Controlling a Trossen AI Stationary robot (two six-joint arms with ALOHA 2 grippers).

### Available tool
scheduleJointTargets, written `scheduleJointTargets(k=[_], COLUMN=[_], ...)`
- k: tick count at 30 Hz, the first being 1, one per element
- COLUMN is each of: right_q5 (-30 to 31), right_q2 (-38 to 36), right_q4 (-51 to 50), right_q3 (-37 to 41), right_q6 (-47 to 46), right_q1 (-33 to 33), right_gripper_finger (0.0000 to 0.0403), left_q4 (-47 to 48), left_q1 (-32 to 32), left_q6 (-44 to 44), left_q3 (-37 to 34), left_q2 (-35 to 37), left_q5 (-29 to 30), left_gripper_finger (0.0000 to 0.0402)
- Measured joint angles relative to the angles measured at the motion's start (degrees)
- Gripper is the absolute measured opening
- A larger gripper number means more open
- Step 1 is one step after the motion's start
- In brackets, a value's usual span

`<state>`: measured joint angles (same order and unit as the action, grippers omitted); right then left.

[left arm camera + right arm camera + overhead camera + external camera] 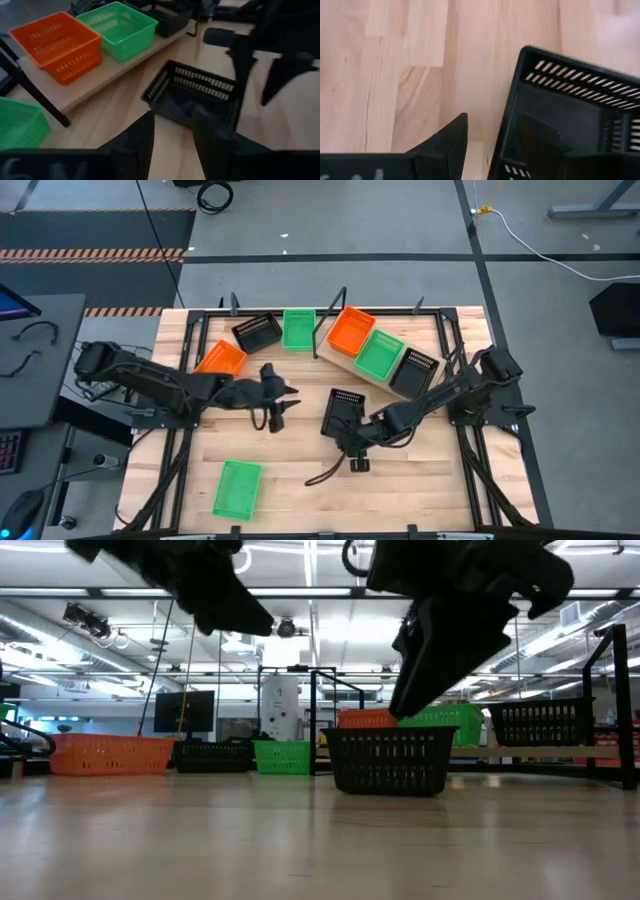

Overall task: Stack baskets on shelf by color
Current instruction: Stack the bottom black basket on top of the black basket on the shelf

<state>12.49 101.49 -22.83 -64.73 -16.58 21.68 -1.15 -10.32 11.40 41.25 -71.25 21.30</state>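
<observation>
A black basket [345, 410] stands on its base on the tabletop's middle [388, 760]. My right gripper [352, 440] comes down on its near end, open, one finger inside and one outside the wall [487, 145]. My left gripper [281, 404] hovers open to the basket's left, pointing at it [175, 145], touching nothing. The shelf [332, 359] lies at the back right and carries an orange basket [350, 330], a green one [380, 352] and a black one [414, 370] side by side. My right gripper stands astride the black basket's near wall [501, 150], slanting down from the right. Bare table shows between the outer finger [452, 142] and the wall. Whether the inner finger [535, 142] touches the basket, I cannot tell. The basket rests on the table.
Loose on the table are an orange basket [220, 360], a black one [257, 332] and a green one [298, 330] at the back left, and a green one [237, 488] at the near left. A black frame [190, 340] borders the table.
</observation>
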Motion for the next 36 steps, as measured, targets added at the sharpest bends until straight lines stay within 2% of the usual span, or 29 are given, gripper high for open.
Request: scheduleJointTargets(k=[5,12,16,21,26,34,36], right_q5=[-0.6,-0.2,1.2,1.4,1.4,0.1,0.0], right_q2=[2.2,4.1,5.2,5.6,5.6,5.6,5.6], right_q4=[2.6,7.2,7.0,6.5,6.6,6.3,6.5], right_q3=[0.0,-0.1,0.0,0.0,0.0,0.0,0.0], right_q6=[0.0,1.7,1.8,2.2,3.1,2.4,1.2], right_q1=[-1.7,-3.5,-4.2,-4.4,-4.4,-4.5,-4.3], right_gripper_finger=[0.0174,0.0174,0.0174,0.0164,0.0126,0.0017,0.0011], left_q4=[-13.1,-16.4,-17.0,-19.8,-19.9,-19.4,-18.6], left_q1=[-2.6,-7.0,-10.1,-13.1,-14.9,-16.0,-16.1], left_q6=[1.4,3.4,3.7,4.5,4.5,2.6,2.5], left_q3=[-8.8,-12.7,-14.0,-15.6,-15.6,-15.6,-15.6], left_q2=[1.7,1.6,1.6,1.6,1.5,1.0,0.3], left_q5=[0.1,3.7,8.3,9.7,10.5,10.6,10.6], left_gripper_finger=[0.0134,0.0126,0.0126,0.0126,0.0126,0.0126,0.0126])
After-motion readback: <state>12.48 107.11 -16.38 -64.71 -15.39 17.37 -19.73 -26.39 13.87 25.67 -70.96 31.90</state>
